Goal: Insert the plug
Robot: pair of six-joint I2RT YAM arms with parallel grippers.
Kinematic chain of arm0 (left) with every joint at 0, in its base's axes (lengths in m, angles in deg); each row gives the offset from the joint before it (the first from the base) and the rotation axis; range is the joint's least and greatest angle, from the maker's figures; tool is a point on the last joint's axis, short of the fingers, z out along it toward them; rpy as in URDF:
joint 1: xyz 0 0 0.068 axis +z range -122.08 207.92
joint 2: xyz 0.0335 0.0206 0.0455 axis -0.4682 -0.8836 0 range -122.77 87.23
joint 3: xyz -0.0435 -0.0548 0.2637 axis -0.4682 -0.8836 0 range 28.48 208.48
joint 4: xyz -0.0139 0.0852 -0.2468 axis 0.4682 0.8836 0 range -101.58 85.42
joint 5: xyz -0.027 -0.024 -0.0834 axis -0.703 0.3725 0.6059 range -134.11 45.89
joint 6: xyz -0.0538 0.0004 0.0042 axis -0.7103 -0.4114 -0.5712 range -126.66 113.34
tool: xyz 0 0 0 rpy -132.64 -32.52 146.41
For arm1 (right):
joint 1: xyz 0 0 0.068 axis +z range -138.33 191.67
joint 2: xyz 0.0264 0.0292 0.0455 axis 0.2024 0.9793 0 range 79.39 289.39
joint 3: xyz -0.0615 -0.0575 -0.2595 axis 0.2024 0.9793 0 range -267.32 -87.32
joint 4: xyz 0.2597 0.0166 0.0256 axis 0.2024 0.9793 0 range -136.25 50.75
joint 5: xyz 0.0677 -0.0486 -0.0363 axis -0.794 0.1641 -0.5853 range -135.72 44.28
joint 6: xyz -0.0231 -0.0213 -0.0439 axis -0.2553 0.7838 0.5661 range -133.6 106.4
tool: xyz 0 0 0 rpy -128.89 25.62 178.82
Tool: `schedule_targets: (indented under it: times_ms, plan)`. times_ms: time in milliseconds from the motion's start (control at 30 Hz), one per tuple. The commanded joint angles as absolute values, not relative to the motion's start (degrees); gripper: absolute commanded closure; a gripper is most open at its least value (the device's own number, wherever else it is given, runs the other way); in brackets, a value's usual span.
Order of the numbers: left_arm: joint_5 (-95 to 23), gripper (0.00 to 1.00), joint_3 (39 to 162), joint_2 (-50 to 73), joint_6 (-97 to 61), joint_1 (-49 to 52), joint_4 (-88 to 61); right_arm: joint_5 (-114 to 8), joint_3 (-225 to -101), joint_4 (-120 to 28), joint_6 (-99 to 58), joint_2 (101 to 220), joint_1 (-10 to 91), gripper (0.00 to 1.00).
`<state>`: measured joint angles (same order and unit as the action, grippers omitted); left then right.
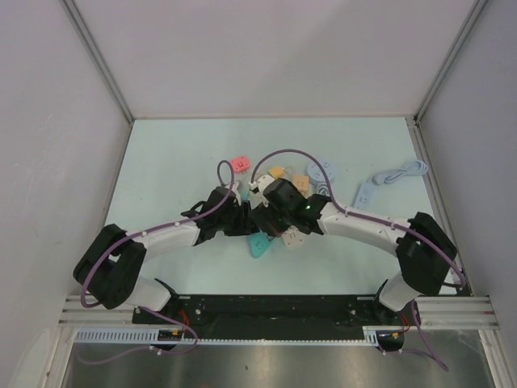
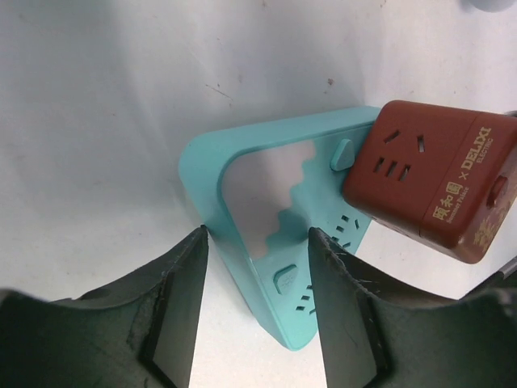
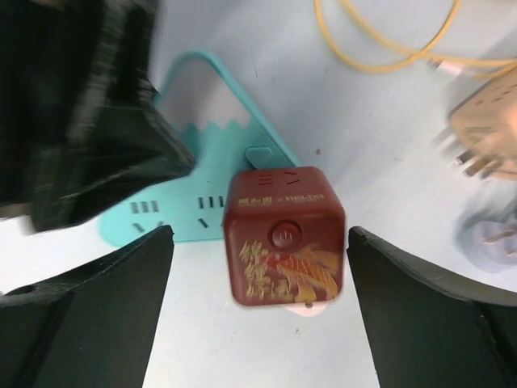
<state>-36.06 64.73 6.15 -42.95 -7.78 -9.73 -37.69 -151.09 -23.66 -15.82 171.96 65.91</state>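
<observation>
A dark red cube plug (image 3: 283, 234) with a gold fish and a button stands on the face of a teal triangular power strip (image 3: 174, 214). It sits between the wide-apart fingers of my right gripper (image 3: 260, 234), with a gap on each side. In the left wrist view the same red plug (image 2: 436, 186) rests on the teal strip (image 2: 212, 174) at the right. My left gripper (image 2: 257, 242) straddles the strip's near corner, one fingertip on its outer edge and the other over its socket face. From above, both grippers meet over the teal strip (image 1: 258, 245).
Other plugs and adapters lie just behind: a pink one (image 1: 240, 164), orange ones (image 1: 300, 182), and a pale blue strip with a coiled cable (image 1: 396, 174). A yellow cable (image 3: 388, 48) and a beige plug (image 3: 485, 137) lie to the right of the red plug.
</observation>
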Motion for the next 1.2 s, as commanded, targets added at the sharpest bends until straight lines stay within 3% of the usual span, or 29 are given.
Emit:
schedule_targets:
  times_ms: [0,200,400,633,1000,1167]
  plan:
    - [-34.09,0.43,64.87,6.54,-44.89,-8.38,-10.70,-38.51,-151.31,-24.45,-18.60,163.07,65.64,0.04]
    - [-36.28,0.37,64.52,8.03,-45.68,-8.38,-10.53,-35.62,-141.83,-27.52,-23.35,155.26,64.41,0.00]
    - [-43.82,0.22,64.43,16.00,-45.42,-8.03,-6.14,-28.86,-123.99,-37.88,-31.00,143.75,65.81,0.00]
    - [-53.24,0.00,67.41,27.89,-39.28,-6.97,1.07,-23.48,-112.64,-55.09,-32.85,144.68,69.68,0.00]
    - [-58.35,0.00,69.97,36.69,-35.32,-6.97,6.52,-18.48,-111.31,-69.18,-31.71,160.15,71.97,0.01]
    - [-56.69,0.00,71.20,38.00,-34.96,-6.97,6.62,-16.02,-111.31,-68.40,-32.58,162.44,72.32,0.12]
